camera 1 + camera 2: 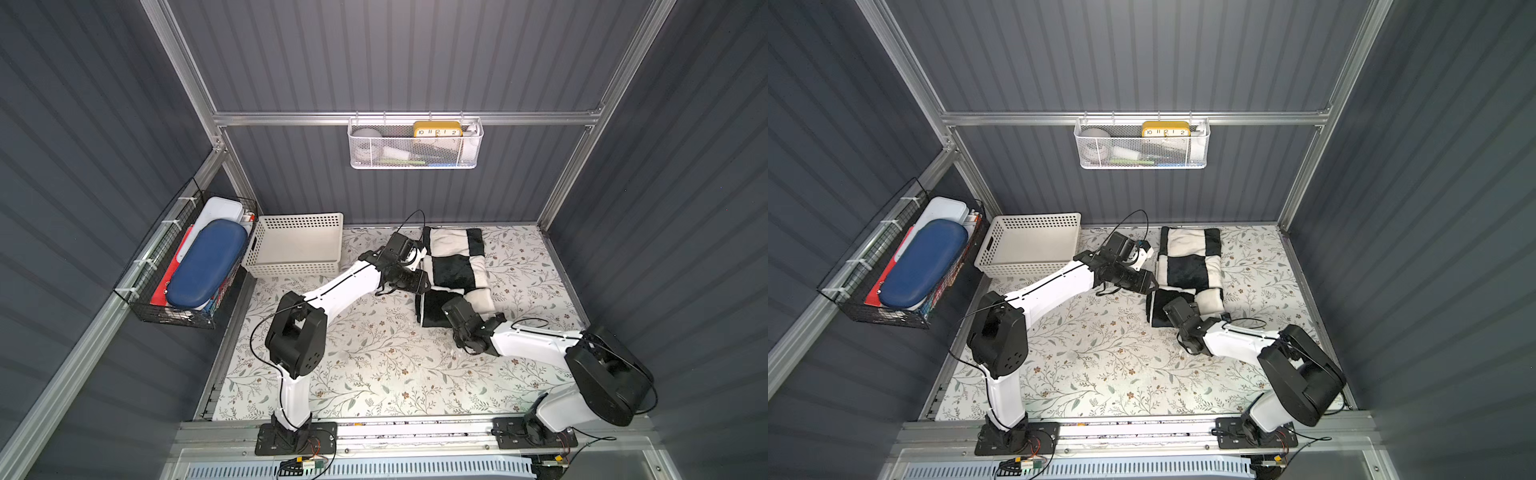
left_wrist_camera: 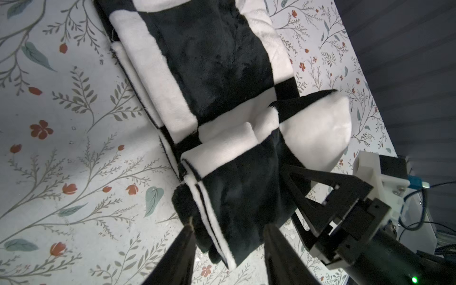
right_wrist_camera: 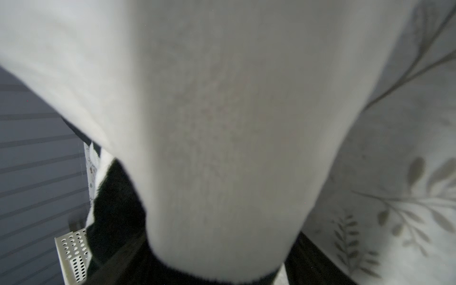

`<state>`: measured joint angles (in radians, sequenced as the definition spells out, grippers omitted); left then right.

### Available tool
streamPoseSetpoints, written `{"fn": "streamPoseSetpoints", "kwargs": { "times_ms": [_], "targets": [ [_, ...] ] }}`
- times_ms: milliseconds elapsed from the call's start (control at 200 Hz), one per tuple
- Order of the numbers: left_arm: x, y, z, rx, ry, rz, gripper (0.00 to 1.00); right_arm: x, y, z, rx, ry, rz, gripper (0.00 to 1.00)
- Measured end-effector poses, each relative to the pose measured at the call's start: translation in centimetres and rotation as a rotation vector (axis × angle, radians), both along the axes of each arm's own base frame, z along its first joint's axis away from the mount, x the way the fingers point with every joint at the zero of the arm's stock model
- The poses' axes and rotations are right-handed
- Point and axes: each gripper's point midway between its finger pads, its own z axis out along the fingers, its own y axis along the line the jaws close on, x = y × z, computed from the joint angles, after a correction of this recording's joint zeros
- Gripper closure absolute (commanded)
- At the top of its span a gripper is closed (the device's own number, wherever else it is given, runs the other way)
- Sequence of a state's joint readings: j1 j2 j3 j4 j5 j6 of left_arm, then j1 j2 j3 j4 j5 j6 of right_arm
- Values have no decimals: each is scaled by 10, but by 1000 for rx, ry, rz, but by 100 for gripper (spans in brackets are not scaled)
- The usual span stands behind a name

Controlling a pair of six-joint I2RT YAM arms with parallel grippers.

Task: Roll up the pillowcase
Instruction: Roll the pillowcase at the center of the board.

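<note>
- Partly rolled, the black and cream-white checkered plush pillowcase (image 1: 453, 270) lies right of centre on the floral-covered table (image 1: 374, 353).
- Right gripper (image 2: 290, 190) closes on its near end, jaws wide.
- Left gripper (image 2: 229, 224) hovers above that end.

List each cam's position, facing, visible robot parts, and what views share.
Top views: above the arm bases, looking down at the table; left arm, right arm whole.
Left wrist: on the left arm, facing the pillowcase at its rolled end; left gripper and right gripper show.
Right wrist: right against white pillowcase cloth; basket corner beyond; nothing of the arm clear.
Shared: pillowcase in all four.
</note>
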<state>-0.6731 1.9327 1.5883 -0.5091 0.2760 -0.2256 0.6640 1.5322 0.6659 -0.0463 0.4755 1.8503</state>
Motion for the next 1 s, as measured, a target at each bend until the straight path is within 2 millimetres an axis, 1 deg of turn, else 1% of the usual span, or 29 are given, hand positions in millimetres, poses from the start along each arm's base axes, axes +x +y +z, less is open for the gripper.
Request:
{"fn": "streamPoseSetpoints", "kwargs": {
  "times_ms": [20, 70, 125, 165, 280, 370, 405, 510, 645, 700, 810, 895, 1000],
  "targets": [
    [0, 1, -1, 2, 1, 1, 50, 1, 0, -3, -3, 2, -2, 34],
    [-2, 2, -3, 6, 6, 1, 50, 6, 2, -3, 4, -8, -6, 39],
    [-2, 3, -5, 8, 9, 2, 50, 9, 4, -5, 6, -12, -5, 49],
    [-1, 4, -5, 9, 10, 5, 50, 10, 5, -7, 16, -13, -10, 55],
    [2, 7, -2, 7, 3, 15, 50, 7, 4, -6, 26, -6, -12, 65],
    [3, 9, 2, 7, -8, 21, 49, -2, 2, 3, 47, 17, -3, 71],
    [4, 9, 4, 6, -13, 23, 49, -7, 2, 7, 55, 31, 7, 76],
    [3, 10, 6, 3, -16, 23, 49, -28, 2, 18, 99, 98, 47, 85],
    [0, 11, 2, 7, -14, 12, 50, -62, 1, 23, 133, 209, 109, 88],
    [-1, 12, -1, 12, -13, 8, 50, -75, 0, 25, 144, 252, 127, 85],
    [-4, 11, -3, 6, -2, -3, 50, -96, -8, 26, 150, 299, 148, 84],
    [-8, 8, -2, -13, 13, -25, 51, -103, -16, 22, 142, 337, 147, 79],
    [-13, 2, -2, -42, 34, -54, 50, -99, -20, 15, 132, 411, 146, 74]
  ]
}}
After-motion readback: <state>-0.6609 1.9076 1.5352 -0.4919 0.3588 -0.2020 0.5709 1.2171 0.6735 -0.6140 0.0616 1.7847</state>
